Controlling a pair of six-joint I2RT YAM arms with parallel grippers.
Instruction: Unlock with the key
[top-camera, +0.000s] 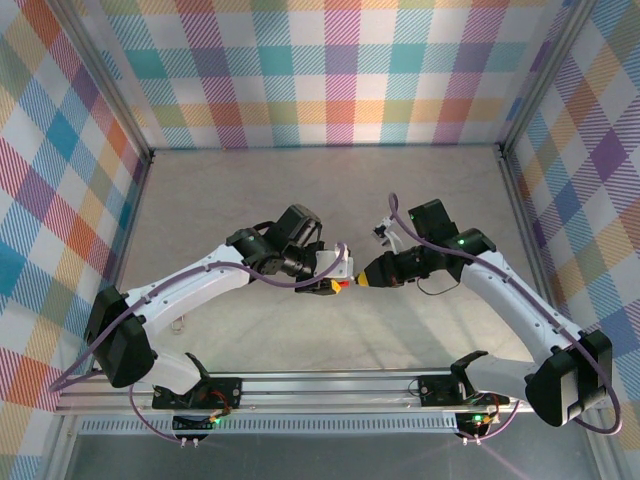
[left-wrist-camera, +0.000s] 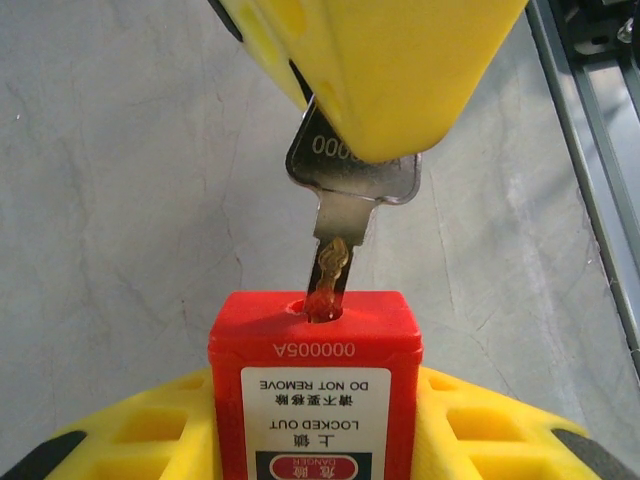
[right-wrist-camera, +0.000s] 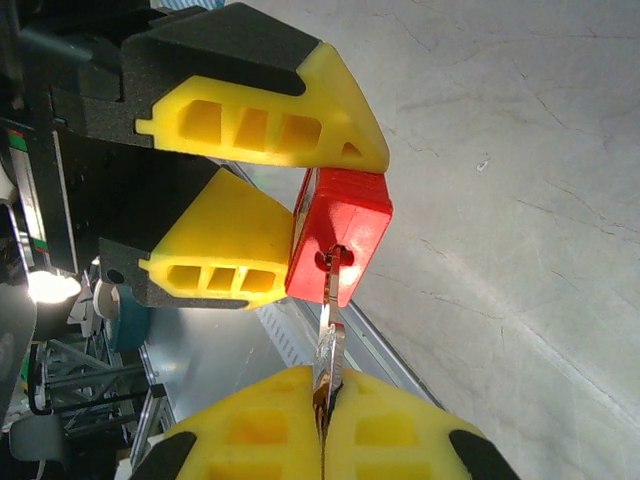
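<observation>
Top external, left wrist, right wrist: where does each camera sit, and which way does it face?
Top external: above and behind the bases, looking down on the table; both arms show, left gripper and right gripper close together mid-table.
Left wrist: on the left arm, facing along its own fingers, which hold the red padlock.
Right wrist: on the right arm, facing along its own fingers, which pinch the key.
Shared: both wrist views show the key's tip in the padlock's keyhole.

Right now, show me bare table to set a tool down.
Free: the far half of the grey table below the plaid back wall, and the near strip along the aluminium rail. Crowded: centre, where the left gripper holds the red plastic padlock and the right gripper the silver metal key.
</observation>
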